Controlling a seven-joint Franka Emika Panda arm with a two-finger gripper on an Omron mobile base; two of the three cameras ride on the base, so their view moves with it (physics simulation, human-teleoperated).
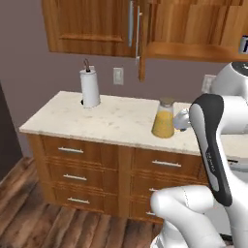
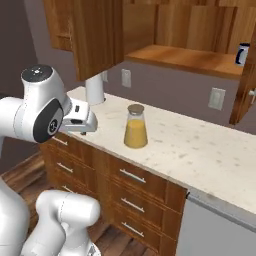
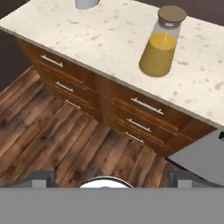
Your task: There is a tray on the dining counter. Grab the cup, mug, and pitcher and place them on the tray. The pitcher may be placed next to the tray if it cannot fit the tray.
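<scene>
The pitcher (image 1: 163, 119) (image 2: 135, 127) (image 3: 161, 43), a clear conical carafe of orange liquid with a brown lid, stands upright near the front edge of a speckled wall counter (image 1: 106, 118). My gripper (image 3: 112, 177) hangs out in front of that counter, above the floor. It is open, with both tips wide apart and nothing between them, and it is well short of the pitcher. A white mug (image 2: 242, 53) sits on the shelf of the open upper cabinet at the far right. The tray, the dining counter and the cup are out of view.
A white paper towel roll (image 1: 89, 87) (image 2: 94, 90) stands at the counter's back left. Wooden drawers (image 1: 72, 169) run under the counter, with a grey appliance front (image 2: 210, 230) to their right. An open cabinet door (image 2: 97, 40) hangs above. Wooden floor (image 3: 52, 131) lies below.
</scene>
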